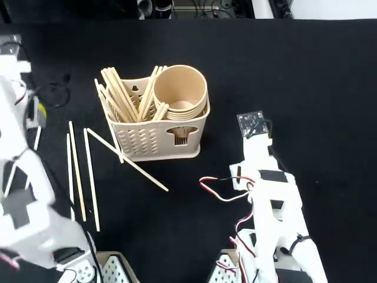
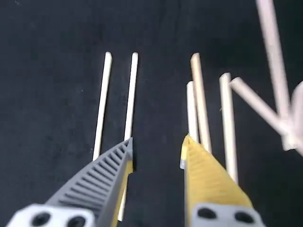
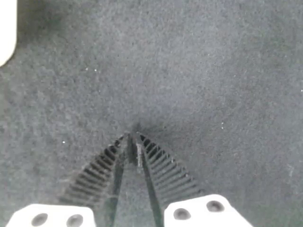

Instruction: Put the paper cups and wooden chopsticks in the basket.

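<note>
Chopsticks [image 1: 91,177] lie loose on the table [image 1: 294,71], left of the basket [image 1: 156,144]. My left gripper [image 2: 156,144] hangs spread over them; I should centre one stick before closing. My right gripper [image 3: 132,142] is pressed together, empty.

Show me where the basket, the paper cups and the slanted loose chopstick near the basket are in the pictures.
basket [image 1: 144,141], high view, on its perforated front wall.
paper cups [image 1: 179,88], high view, inside the top cup of the stack.
slanted chopstick [image 1: 128,160], high view, at the middle of the stick.
</note>
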